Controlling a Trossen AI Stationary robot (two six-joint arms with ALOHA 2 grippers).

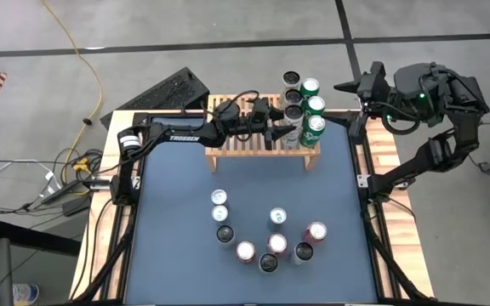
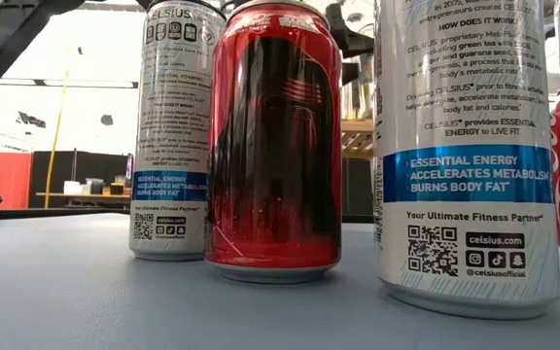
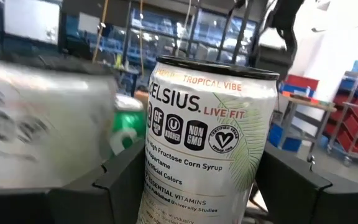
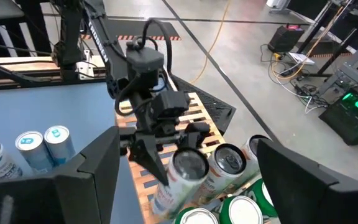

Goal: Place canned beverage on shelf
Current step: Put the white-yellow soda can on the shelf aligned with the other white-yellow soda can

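I've got the left gripper (image 1: 286,134) pinching a white Celsius can (image 3: 207,143) over the shelf (image 1: 232,153), tight against the green cans (image 1: 312,127); sloppy release topples them; right gripper (image 4: 185,186) spread, idle far right.

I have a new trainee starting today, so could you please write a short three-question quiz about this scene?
1. True or false: the left gripper holds a white Celsius can over the shelf.
2. Where is the right gripper? A) above the loose cans on the mat B) off the table's far right corner, empty
3. What colour are the three cans at the shelf's right end?

Key: 1 true; 2 B; 3 green.
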